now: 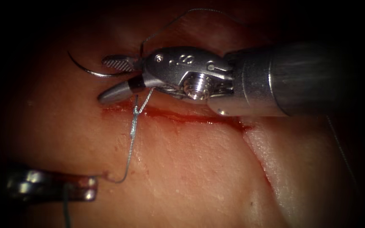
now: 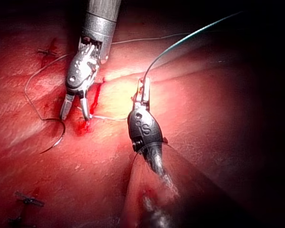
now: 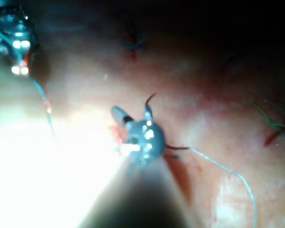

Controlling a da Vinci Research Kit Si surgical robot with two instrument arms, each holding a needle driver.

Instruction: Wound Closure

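The right tool (image 1: 114,78), jaws parted, holds nothing beside the free needle (image 1: 90,70) above the cut (image 1: 182,116); the left tool (image 1: 87,188), jaws closed, grips the thread (image 1: 131,139), seemingly for tension.

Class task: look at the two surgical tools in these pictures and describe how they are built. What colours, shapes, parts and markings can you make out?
The right tool is bright silver metal: a thick round shaft narrowing to a wrist with a large screw-like pivot, small rivets and stamped characters. One of its tapered jaws has a cross-hatched face; a black band rings the other's base. The left tool is darker metal, its wrist stamped with an S.
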